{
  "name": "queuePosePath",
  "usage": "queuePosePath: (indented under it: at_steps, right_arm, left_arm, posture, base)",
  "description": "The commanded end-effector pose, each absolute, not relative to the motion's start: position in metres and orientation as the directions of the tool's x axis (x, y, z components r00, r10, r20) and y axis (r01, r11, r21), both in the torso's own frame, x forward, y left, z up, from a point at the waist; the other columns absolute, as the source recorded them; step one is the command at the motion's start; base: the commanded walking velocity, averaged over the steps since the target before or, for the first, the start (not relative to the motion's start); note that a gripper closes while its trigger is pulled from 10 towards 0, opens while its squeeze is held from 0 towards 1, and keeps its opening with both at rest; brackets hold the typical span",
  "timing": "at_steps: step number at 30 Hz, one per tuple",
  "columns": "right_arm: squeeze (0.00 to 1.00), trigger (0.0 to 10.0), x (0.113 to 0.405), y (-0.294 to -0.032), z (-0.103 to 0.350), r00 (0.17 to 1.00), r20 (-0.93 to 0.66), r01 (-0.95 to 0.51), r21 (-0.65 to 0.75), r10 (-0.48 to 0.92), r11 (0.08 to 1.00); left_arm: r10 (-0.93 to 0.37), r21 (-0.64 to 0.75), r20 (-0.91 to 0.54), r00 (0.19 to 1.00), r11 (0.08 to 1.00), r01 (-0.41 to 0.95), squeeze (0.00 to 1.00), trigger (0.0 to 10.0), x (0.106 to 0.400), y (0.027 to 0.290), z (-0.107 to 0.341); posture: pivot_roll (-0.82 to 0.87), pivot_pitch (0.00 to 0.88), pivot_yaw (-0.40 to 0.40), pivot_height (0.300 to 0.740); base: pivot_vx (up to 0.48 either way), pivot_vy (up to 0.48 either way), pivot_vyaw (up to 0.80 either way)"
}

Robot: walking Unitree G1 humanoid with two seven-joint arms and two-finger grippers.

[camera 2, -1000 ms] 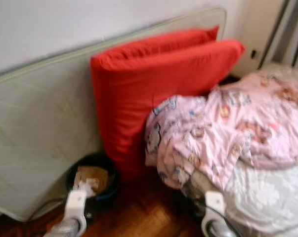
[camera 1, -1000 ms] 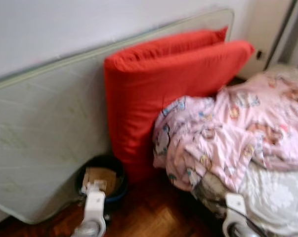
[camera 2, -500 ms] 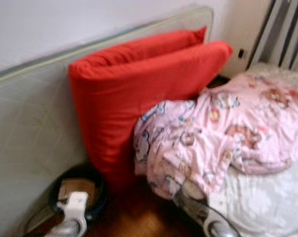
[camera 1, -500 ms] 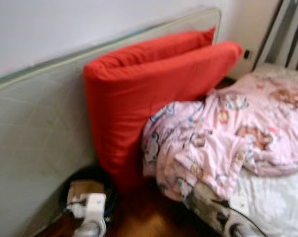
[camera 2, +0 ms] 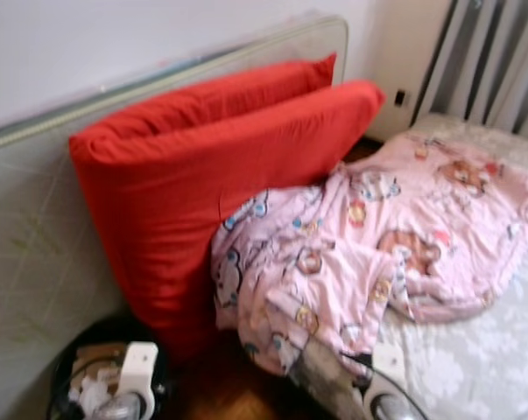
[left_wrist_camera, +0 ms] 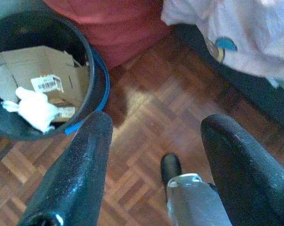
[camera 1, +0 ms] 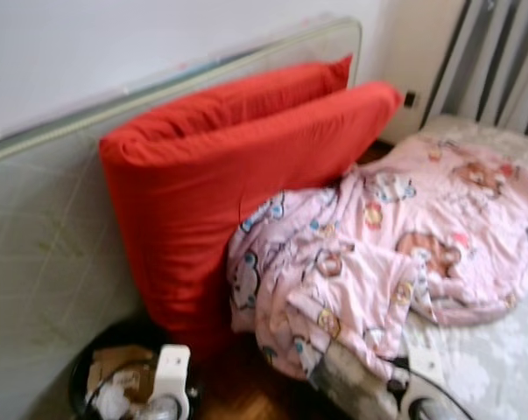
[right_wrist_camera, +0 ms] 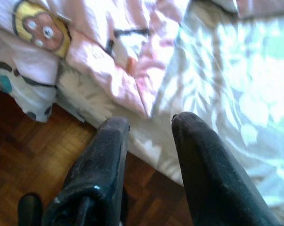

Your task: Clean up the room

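Note:
One big red cushion (camera 1: pixel 237 184), folded double, stands on edge against a pale mattress (camera 1: pixel 36 262) that leans on the wall. A crumpled pink cartoon-print blanket (camera 1: pixel 395 236) lies over the near corner of a bed (camera 1: pixel 500 367) with a white floral cover. A black bin (left_wrist_camera: pixel 97 80) with cardboard and crumpled white paper stands on the floor below the cushion. My left gripper (left_wrist_camera: pixel 159 121) hangs open and holds nothing, over the parquet beside the bin. My right gripper (right_wrist_camera: pixel 151 120) is open at the bed's edge, just short of the blanket's hem.
Dark parquet floor (left_wrist_camera: pixel 146 108) runs between the bin and the bed. A grey curtain (camera 1: pixel 491 61) and a wall socket (camera 1: pixel 410 99) stand behind the bed at the far right. My two white wrists (camera 1: pixel 170 385) show at the bottom edge.
The camera has swung right: cushion, mattress and bin slid left in the picture and more of the bed and curtain came into view. Both arms stay low.

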State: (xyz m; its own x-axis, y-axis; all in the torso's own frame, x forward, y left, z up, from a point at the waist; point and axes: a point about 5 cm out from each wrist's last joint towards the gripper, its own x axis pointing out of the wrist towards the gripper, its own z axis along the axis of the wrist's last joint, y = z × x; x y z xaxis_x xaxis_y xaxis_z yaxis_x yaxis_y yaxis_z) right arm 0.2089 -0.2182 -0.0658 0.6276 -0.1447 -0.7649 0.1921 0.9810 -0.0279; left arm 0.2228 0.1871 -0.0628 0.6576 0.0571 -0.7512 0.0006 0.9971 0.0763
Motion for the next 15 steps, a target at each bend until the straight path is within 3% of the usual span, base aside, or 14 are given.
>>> queuePosePath:
  at_steps: [1, 6, 15]
  right_arm:
    - [0.00, 10.0, 0.2102, -0.2083, -0.0671, 0.629, -0.768, 0.180, -0.005, -0.119, 0.984]
    - [0.00, 10.0, 0.2101, -0.2080, -0.0672, 0.630, -0.768, 0.179, -0.004, -0.118, 0.984]
    - [0.00, 10.0, 0.2149, -0.2084, -0.0644, 0.638, -0.760, 0.188, -0.001, -0.122, 0.982]
  left_arm:
    - [0.080, 0.099, -0.756, 0.650, 0.995, -0.008, 0.00, 10.0, 0.2199, 0.1959, -0.0634]
    - [0.080, 0.099, -0.756, 0.650, 0.995, -0.008, 0.00, 10.0, 0.2197, 0.1962, -0.0635]
    - [0.083, 0.112, -0.746, 0.661, 0.994, 0.002, 0.00, 10.0, 0.2248, 0.1965, -0.0603]
  posture:
    - [0.04, 0.000, 0.021, 0.740]
    - [0.04, 0.000, 0.022, 0.740]
    - [0.04, 0.000, 0.028, 0.740]
  base:
    - [0.262, 0.000, 0.00]
    - [0.256, 0.000, 0.00]
    - [0.000, 0.000, 0.00]
